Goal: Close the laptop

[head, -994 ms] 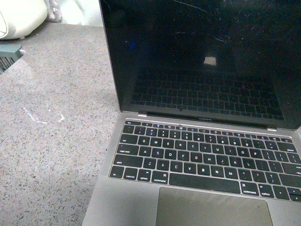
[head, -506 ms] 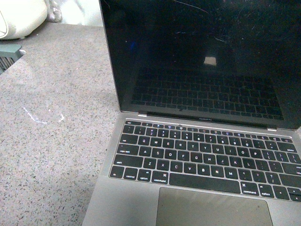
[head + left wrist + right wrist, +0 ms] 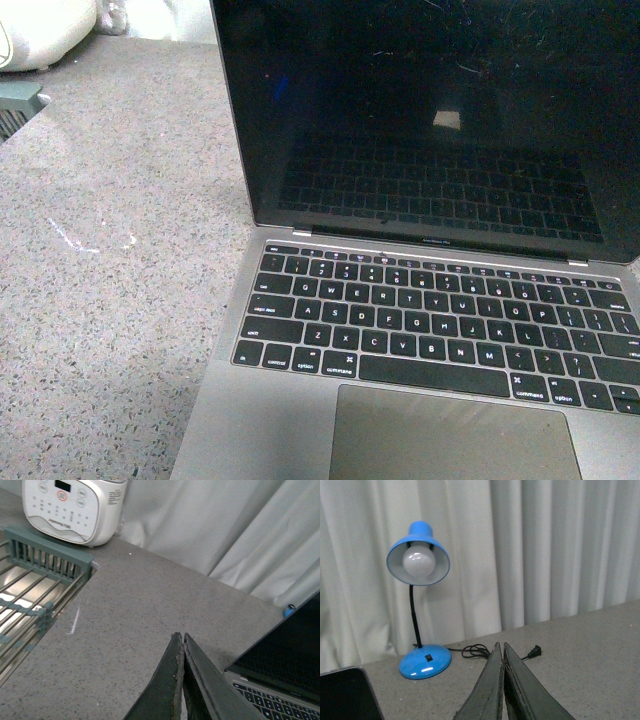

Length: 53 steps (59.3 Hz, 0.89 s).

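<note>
Laptop [image 3: 430,330] sitting open on grey counter [image 3: 120,300].
Left gripper [image 3: 180,637] and right gripper [image 3: 500,646] both hovering clenched, gripping nothing.

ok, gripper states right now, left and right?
Left gripper: closed, fingers pressed together, holding nothing.
Right gripper: closed, fingers pressed together, holding nothing.

The right gripper [image 3: 500,647] reaches out over the grey speckled desk [image 3: 590,650], its two dark fingers [image 3: 520,690] pressed together with nothing between them. Beyond stands a blue lamp [image 3: 418,560] with a white bulb. Its black cord [image 3: 475,652] is coiled beside the base, and the plug [image 3: 535,653] lies loose. A white curtain [image 3: 545,545] hangs behind. A dark corner of the laptop [image 3: 345,695] shows near the lamp's base.
</note>
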{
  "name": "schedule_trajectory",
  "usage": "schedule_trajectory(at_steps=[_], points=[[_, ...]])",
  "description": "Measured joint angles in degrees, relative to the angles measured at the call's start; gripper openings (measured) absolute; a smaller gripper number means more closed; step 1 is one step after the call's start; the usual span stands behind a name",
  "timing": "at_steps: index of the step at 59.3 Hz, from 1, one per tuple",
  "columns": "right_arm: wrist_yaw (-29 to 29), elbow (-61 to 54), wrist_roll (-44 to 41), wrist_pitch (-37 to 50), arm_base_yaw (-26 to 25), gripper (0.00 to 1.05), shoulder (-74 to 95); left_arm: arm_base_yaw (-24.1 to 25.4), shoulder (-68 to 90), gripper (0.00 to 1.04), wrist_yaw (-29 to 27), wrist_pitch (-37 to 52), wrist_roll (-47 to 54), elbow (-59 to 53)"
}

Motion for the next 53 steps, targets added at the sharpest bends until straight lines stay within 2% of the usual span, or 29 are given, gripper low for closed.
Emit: schedule_trajectory(at_steps=[10,22,32,53], points=[[-13.64,2.32,0.28,10.93,-7.15,0.01,18.36,0.77,15.26,0.04,5.09,14.34,0.44,2.58],[-29.0,13.9,-2.45,18.36,-13.18,0.01,39.15,3.04,35.34,0.04,9.57,27.36,1.53,11.63],[-38.51,25.62,-6.25,15.87,-14.95,0.01,50.23,3.58,46.71,0.04,11.67,30.05,2.12,20.81],[-48.35,47.69,-11.04,4.31,-14.12,0.01,67.78,1.81,60.96,0.04,15.08,28.52,4.48,36.17]])
